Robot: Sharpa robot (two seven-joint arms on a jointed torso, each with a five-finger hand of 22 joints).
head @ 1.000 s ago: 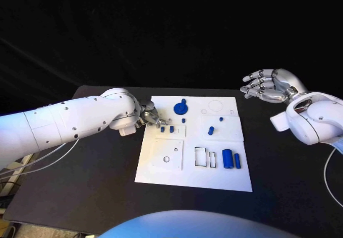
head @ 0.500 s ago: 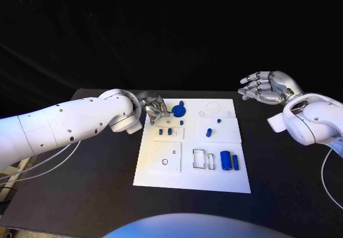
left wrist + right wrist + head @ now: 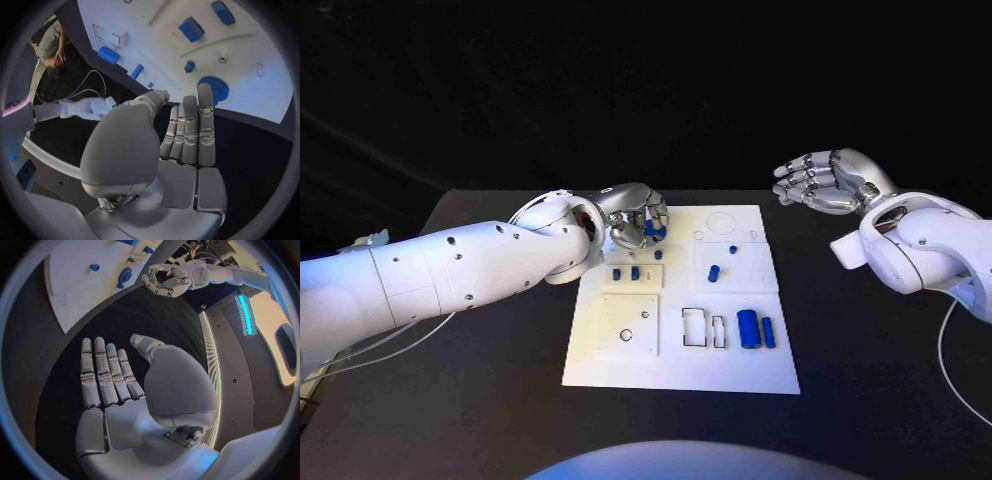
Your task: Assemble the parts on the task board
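We log the white task board [image 3: 682, 370] flat on the black surface [image 3: 473, 400], two blue parts [image 3: 756, 329] lying near its close edge. Farther along, the left robot hand [image 3: 633, 217] hovers released over the round blue part [image 3: 213, 89]. The right robot hand [image 3: 822, 181] hangs released, well off the board's far corner.

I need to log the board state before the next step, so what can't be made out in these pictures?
- Round blue toothed part: in the head view the left robot hand covers most of it; contact cannot be told.
- White task board: cut off by the circle's rim in the left wrist view.
- Outlined slots on the board: too small in the head view to tell their depth.
- Small blue pieces: mere specks in the right wrist view.
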